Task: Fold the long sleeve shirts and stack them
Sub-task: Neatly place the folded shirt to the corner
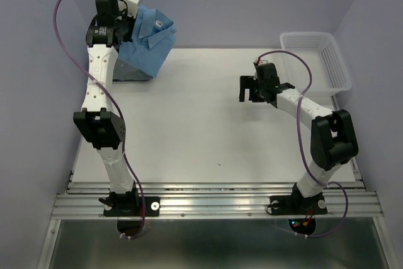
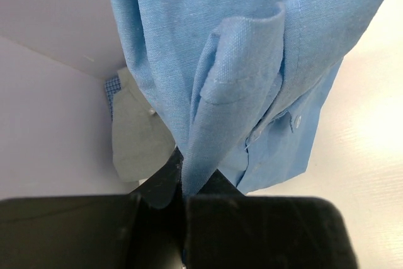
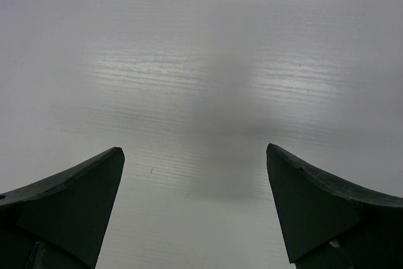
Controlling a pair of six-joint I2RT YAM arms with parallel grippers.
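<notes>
Pinching the blue shirt (image 2: 252, 61), left end effector (image 2: 182, 188) poises it over grey shirt (image 2: 135, 137) for stacking; right end effector (image 3: 195, 209) gapes.

The white table (image 1: 208, 130) has a matte top, and the right wrist view shows fine parallel ridges across it. At its far left corner a grey-green shirt (image 1: 129, 72) lies folded on the surface, close to the walls. A blue shirt (image 1: 148, 39) hangs over it and hides much of it; whether the blue one touches the table cannot be told. A white mesh basket (image 1: 337, 61) stands on the far right corner. A small dark speck (image 1: 219, 165) sits toward the near edge, where metal rails (image 1: 214, 203) run along the table.
</notes>
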